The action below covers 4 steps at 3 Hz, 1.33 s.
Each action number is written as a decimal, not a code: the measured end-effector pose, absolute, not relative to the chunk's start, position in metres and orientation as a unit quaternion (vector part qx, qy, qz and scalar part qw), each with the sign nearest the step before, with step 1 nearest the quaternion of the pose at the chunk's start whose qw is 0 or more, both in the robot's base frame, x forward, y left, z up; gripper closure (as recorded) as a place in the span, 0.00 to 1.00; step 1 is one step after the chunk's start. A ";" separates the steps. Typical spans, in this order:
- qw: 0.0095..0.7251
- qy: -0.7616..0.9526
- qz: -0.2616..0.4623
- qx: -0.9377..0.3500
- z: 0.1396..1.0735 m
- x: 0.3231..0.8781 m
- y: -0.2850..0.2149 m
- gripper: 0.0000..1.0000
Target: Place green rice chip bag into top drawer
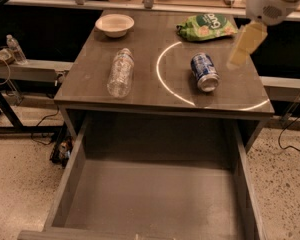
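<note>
The green rice chip bag [206, 26] lies flat at the back right of the table top, with its dark green logo facing up. The top drawer [75, 184] stands pulled fully open below the table's front edge, and nothing shows inside it. My gripper [240, 54] hangs from the white arm at the upper right. It is above the table's right side, just right of and in front of the bag, and to the right of the blue soda can [204, 72]. It holds nothing.
A clear plastic bottle [120, 72] lies on its side at the table's left. A white bowl [114, 24] sits at the back left. A bright light arc crosses the grey table top [155, 91]. Cables and a metal frame lie on the floor to the left.
</note>
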<state>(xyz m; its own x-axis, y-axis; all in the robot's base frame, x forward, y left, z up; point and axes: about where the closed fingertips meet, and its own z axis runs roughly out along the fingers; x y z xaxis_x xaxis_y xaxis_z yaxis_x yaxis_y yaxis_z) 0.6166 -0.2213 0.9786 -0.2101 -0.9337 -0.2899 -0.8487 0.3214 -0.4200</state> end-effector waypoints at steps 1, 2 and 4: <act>0.288 0.769 -0.091 -0.564 0.988 0.677 -0.217 0.00; 0.305 0.766 -0.097 -0.557 1.002 0.687 -0.220 0.00; 0.329 0.785 -0.082 -0.519 0.991 0.713 -0.207 0.00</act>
